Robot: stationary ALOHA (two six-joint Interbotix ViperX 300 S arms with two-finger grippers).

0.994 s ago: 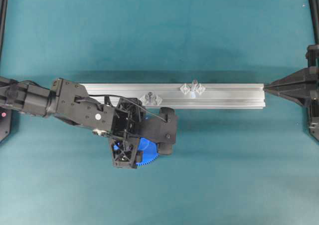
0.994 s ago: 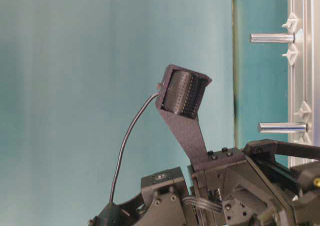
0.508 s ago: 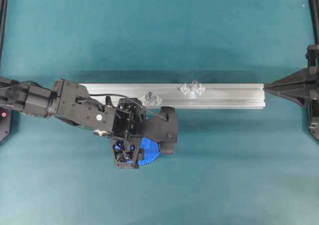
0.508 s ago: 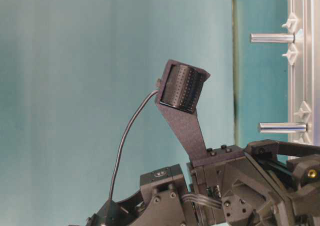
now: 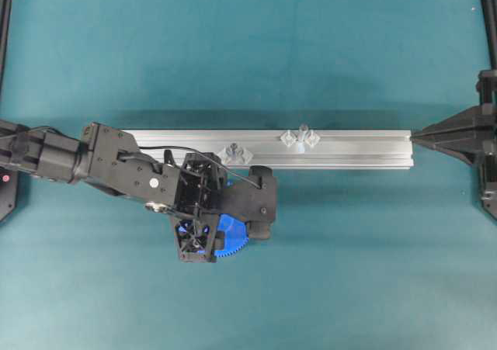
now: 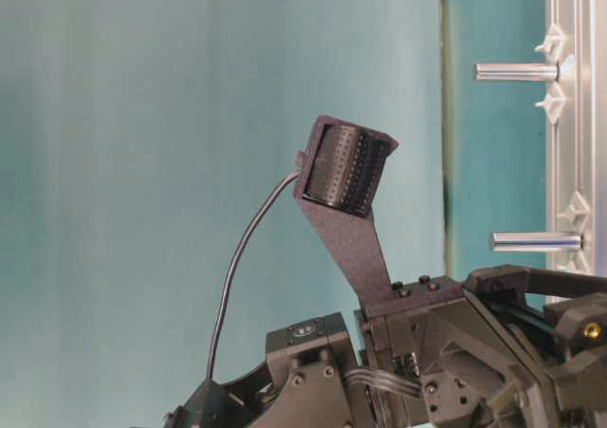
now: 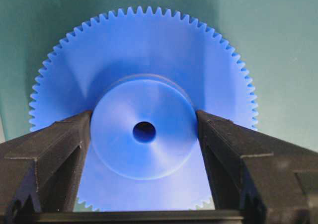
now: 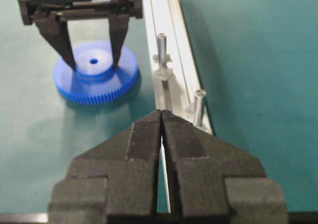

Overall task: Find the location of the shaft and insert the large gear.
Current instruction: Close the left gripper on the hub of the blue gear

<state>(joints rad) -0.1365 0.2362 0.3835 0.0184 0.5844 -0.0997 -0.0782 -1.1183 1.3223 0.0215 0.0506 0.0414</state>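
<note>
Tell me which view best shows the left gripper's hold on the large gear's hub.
The left wrist view: both fingers press against the raised hub of the large gear. The right wrist view shows the left gripper straddling the hub from afar; overhead, the arm covers most of the gear; the table-level view hides it.

A silver rail (image 5: 349, 148) lies on teal mat (image 5: 248, 55); a second pin (image 5: 232, 151), possibly shorter.

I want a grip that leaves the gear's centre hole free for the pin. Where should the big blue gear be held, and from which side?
Grip the large gear by its raised round hub, coming straight down from above. It lies flat on the mat, hub up, so the rim sits too low. The left gripper already has one finger on each side of the hub, beside the hole.
</note>
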